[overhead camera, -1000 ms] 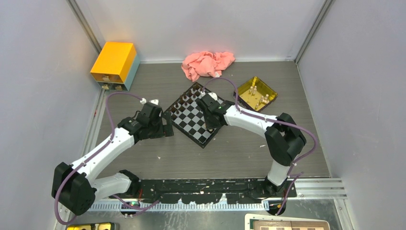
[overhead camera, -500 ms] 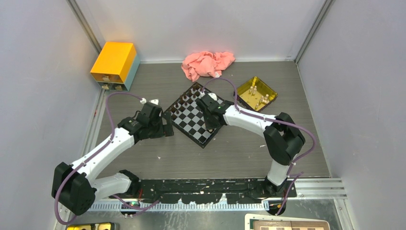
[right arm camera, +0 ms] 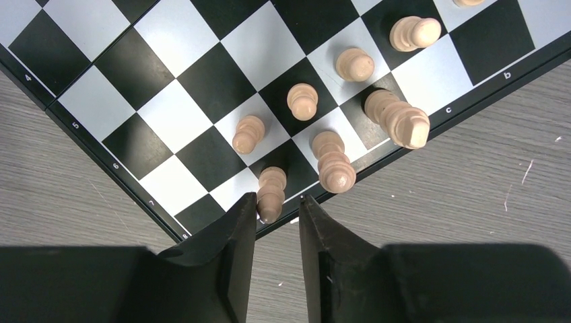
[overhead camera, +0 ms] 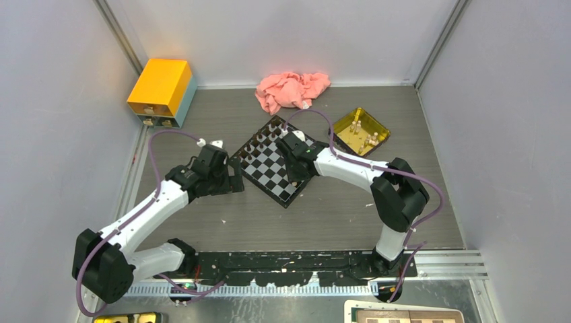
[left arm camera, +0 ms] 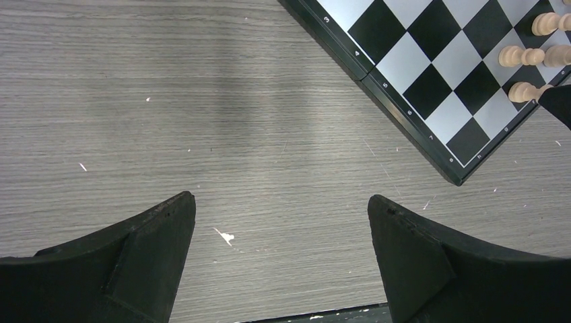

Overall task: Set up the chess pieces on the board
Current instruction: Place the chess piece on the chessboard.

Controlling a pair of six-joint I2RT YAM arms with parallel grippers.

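Chess pieces (right arm camera: 303, 101) on the board (right arm camera: 168, 87), pale corner
My right tool (right arm camera: 277, 200) sits slightly open around one pale piece (right arm camera: 271, 188); my left tool (left arm camera: 281, 197) hangs wide open over the worktop (left arm camera: 202, 101).

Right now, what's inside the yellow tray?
A few pale chess pieces stand inside the yellow tray; they are too small to count, and the tray floor under them is mostly bare.
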